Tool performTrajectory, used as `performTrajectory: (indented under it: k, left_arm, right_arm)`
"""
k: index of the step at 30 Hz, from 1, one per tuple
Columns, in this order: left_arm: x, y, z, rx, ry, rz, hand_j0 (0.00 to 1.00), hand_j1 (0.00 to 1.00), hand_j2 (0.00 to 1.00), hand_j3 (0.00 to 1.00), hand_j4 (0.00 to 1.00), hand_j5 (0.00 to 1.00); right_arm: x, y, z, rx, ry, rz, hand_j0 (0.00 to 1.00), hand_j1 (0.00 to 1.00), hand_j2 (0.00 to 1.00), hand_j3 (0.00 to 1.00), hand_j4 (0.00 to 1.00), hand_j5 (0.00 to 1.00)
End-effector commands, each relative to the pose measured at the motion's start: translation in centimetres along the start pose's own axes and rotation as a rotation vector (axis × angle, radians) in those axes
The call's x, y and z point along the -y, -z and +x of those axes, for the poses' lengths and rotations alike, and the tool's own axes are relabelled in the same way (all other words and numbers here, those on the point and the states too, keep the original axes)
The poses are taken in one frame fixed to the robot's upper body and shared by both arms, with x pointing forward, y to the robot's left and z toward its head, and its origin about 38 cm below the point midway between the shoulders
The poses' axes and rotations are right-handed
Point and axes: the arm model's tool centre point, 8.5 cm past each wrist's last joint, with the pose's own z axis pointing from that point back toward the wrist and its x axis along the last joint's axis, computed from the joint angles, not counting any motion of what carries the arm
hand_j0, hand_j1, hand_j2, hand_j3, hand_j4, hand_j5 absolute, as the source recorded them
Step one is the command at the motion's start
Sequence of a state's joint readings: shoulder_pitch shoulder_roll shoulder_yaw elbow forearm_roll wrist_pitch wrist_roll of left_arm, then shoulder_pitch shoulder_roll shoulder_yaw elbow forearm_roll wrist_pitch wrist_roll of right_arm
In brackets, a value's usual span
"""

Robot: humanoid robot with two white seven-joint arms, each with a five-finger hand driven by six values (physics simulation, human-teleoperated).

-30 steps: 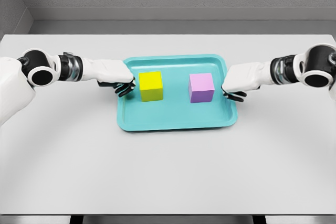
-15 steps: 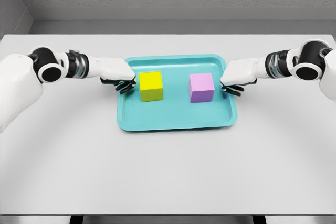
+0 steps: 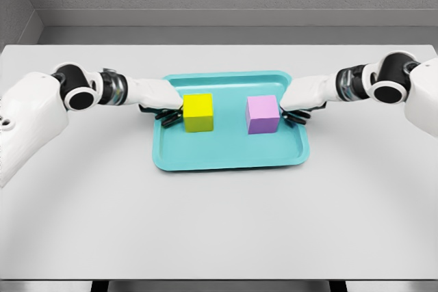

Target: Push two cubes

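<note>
A teal tray (image 3: 229,158) lies on the white surface (image 3: 219,223), a little nearer to the far edge than to the near edge and about midway between the left and right edges. Two cubes stand inside the tray, both in its far half. The yellow cube (image 3: 198,112) is on the left side of the tray and the purple cube (image 3: 262,114) is on the right side. They are apart from each other, with bare tray floor between them.

The left hand (image 3: 166,104) reaches in from the left edge of the surface, over the left rim of the tray. Its dark fingers (image 3: 168,115) are curled downward and hold nothing. They are at the left face of the yellow cube and seem to touch it, though I cannot tell for sure if there is real contact.

The right hand (image 3: 298,100) comes in from the right edge of the surface, over the right rim of the tray. Its fingers (image 3: 294,117) are also curled and grip nothing. They are just beside the right face of the purple cube; from this view it is not clear if they touch it or if a thin gap is left.

Both forearms lie almost level above the surface, pointing toward each other.
</note>
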State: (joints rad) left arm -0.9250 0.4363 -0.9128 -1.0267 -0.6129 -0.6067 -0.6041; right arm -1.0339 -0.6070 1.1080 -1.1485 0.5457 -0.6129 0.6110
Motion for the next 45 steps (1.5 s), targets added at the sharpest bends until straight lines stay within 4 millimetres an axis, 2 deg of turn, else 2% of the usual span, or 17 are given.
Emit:
performTrajectory:
  k: [1,15,24,45]
  left_arm:
    - [-0.3,0.4,0.5,0.022,-0.004,0.005,0.04,0.04,0.04,0.04,0.04,0.04]
    - [-0.9,0.7,0.8,0.031,-0.001,0.020,0.04,0.04,0.04,0.04,0.04,0.04]
    - [-1.1,1.0,1.2,0.040,0.003,0.022,0.04,0.04,0.04,0.04,0.04,0.04]
    - [-1.7,1.7,2.0,0.062,0.013,0.032,0.04,0.04,0.04,0.04,0.04,0.04]
  right_arm:
    - [0.5,0.4,0.3,0.009,-0.003,-0.009,0.00,0.00,0.00,0.00,0.00,0.00]
    - [2.5,2.0,1.6,0.047,-0.035,-0.029,0.00,0.00,0.00,0.00,0.00,0.00]
    - [3.0,1.9,1.8,0.051,-0.047,-0.037,0.00,0.00,0.00,0.00,0.00,0.00]
    - [1.9,0.3,0.2,0.006,-0.025,-0.023,0.00,0.00,0.00,0.00,0.00,0.00]
